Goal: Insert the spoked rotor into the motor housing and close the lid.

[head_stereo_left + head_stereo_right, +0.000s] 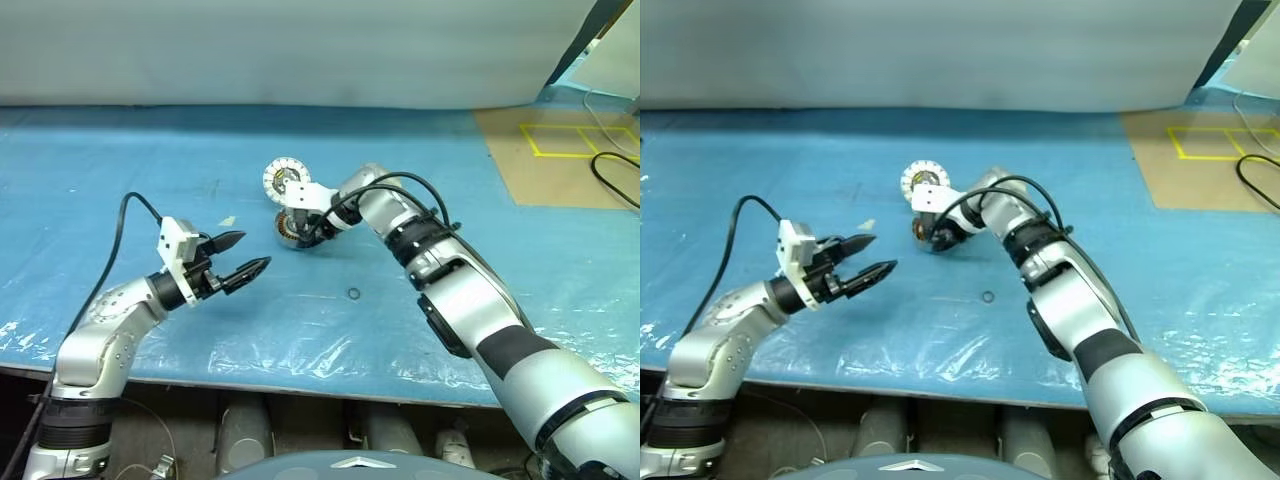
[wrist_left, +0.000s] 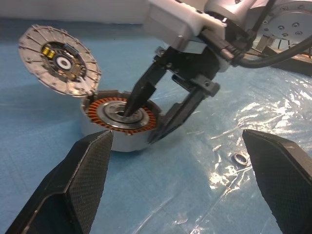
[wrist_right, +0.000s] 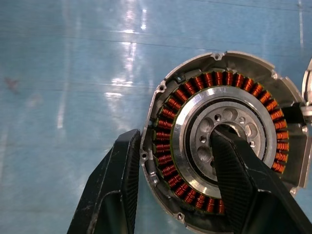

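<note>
The motor housing (image 2: pixel 122 122), a short silver cylinder with copper windings around a shiny hub, sits on the blue table mid-way back. My right gripper (image 2: pixel 141 126) points down onto it, shut on the housing wall, with one finger in the hub hole and the other outside the rim (image 3: pixel 146 161). The lid (image 1: pixel 284 178) stands tilted just behind the housing, leaning on its rim. Its segmented face with the yellow spot (image 2: pixel 58 61) is in view. My left gripper (image 1: pixel 255 250) hovers open, to the left of the housing and nearer to me, pointing at it. The spoked rotor is out of view.
A small metal ring (image 1: pixel 354 294) lies on the blue sheet in front of the housing. A pale scrap (image 1: pixel 228 221) lies left of it. A brown board with yellow tape (image 1: pixel 560 150) covers the far right. The table's front edge (image 1: pixel 300 385) runs close to me.
</note>
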`<state>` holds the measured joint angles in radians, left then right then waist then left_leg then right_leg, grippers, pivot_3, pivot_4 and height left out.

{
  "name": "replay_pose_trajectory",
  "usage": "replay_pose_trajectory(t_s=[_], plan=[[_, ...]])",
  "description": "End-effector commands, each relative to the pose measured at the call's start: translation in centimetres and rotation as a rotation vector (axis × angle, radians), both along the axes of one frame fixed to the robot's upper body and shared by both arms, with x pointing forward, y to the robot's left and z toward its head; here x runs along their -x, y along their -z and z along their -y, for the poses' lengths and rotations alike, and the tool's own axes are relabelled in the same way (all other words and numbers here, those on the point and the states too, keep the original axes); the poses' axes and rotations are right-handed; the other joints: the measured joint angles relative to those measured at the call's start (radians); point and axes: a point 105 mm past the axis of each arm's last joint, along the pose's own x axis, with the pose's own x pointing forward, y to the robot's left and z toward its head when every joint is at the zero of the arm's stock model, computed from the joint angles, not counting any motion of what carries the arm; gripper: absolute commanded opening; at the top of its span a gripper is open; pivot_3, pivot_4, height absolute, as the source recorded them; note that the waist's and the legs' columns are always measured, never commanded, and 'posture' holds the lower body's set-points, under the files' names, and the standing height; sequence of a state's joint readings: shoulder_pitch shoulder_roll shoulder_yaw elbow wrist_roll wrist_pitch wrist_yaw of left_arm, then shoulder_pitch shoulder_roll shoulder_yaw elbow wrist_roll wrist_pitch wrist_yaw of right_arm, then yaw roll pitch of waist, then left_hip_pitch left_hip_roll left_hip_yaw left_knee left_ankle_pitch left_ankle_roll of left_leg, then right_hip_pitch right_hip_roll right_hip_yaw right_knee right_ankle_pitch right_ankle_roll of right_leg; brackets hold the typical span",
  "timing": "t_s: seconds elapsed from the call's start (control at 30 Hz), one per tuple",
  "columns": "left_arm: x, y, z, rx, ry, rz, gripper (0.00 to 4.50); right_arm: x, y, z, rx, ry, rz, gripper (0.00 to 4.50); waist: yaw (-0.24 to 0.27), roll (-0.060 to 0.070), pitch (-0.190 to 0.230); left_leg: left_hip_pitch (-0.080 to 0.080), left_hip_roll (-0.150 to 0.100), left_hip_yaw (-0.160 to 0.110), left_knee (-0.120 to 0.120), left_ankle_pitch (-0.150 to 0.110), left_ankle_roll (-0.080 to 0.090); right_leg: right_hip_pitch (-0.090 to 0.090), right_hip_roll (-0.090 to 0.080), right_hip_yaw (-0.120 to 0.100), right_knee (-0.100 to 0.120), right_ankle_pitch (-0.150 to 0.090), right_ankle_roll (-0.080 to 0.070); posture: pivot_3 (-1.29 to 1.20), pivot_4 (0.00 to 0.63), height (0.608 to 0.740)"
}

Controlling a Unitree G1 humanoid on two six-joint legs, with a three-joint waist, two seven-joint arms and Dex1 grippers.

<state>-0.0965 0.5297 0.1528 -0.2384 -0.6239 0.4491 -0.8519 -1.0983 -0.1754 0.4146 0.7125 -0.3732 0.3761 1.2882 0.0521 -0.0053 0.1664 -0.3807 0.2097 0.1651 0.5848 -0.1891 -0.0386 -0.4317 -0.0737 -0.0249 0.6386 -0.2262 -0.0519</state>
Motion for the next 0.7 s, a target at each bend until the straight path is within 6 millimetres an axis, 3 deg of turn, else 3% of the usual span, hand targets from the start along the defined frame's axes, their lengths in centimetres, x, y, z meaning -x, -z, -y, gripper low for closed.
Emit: replay_pose_trajectory(t_s=[0.03,0.2,0.4,0.7], plan=[[0.5,-0.8,-0.5,0.012,0.046,0.008,4.50,3.0,-0.8,0.9,-0.007,-0.045,-0.062,1.89,0.003,0.000,0.000,0.000,0.000,0.000,0.000,0.001,0.001,0.000,0.000,0.000,0.000,0.000,0.000,0.00,0.150,0.740],[0.8,-0.4,-0.4,-0.030,0.098,-0.016,4.50,6.0,-0.5,2.5,0.034,-0.052,-0.090,1.89,0.002,0.000,0.000,0.002,0.000,0.000,-0.001,-0.001,-0.003,0.001,0.000,0.000,0.000,0.000,0.000,0.00,0.150,0.740],[0.9,0.0,0.6,-0.021,0.132,-0.041,4.50,8.2,-0.3,1.7,0.058,-0.062,-0.138,1.89,-0.009,0.000,0.000,0.006,0.000,0.001,-0.001,-0.001,-0.003,0.002,0.000,0.003,0.001,0.000,0.001,0.00,0.150,0.740],[1.8,0.4,1.5,-0.017,0.152,-0.066,4.50,8.8,1.6,0.4,0.078,0.021,-0.216,1.89,-0.010,0.000,0.000,0.013,0.000,0.003,-0.003,0.000,-0.005,0.006,0.000,0.005,0.000,0.000,0.001,0.00,0.150,0.740]])
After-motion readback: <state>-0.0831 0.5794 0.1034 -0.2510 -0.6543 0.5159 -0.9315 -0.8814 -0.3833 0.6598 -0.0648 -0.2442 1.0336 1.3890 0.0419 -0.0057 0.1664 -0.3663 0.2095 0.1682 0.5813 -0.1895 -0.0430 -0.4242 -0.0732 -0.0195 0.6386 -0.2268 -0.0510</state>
